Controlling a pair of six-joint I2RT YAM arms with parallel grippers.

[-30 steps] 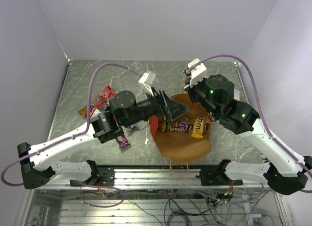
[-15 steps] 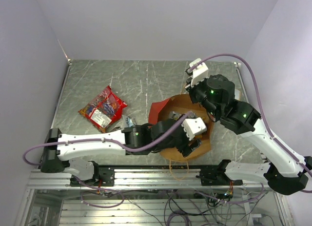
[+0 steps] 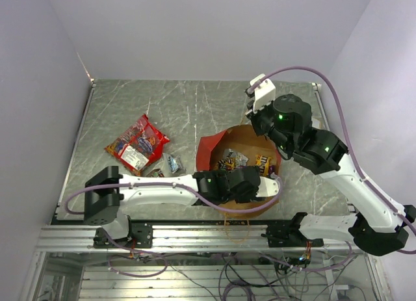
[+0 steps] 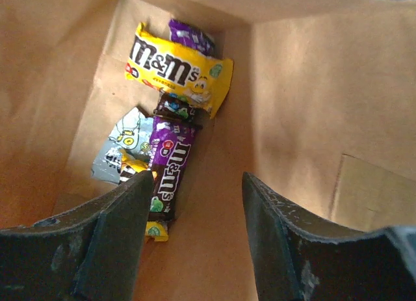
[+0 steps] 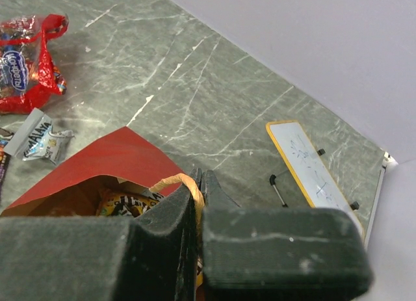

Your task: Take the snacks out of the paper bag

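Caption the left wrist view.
Open left gripper inside the paper bag, facing yellow M&M's packet and purple M&M's packet.

a flat white board (image 5: 311, 166), yellow-edged, perhaps a small whiteboard, lies on the grey marbled table (image 5: 195, 73).

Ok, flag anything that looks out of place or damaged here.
Nothing damaged or spilled. Only oddities: the paper bag sits at the table's near edge, one loop handle drooping over the rail, and a silver-blue wrapper lies crumpled beside the red chip bag.

One paper bag (image 3: 205, 154) (about five packets (image 4: 179, 67) inside), one chip bag (image 3: 138, 143)
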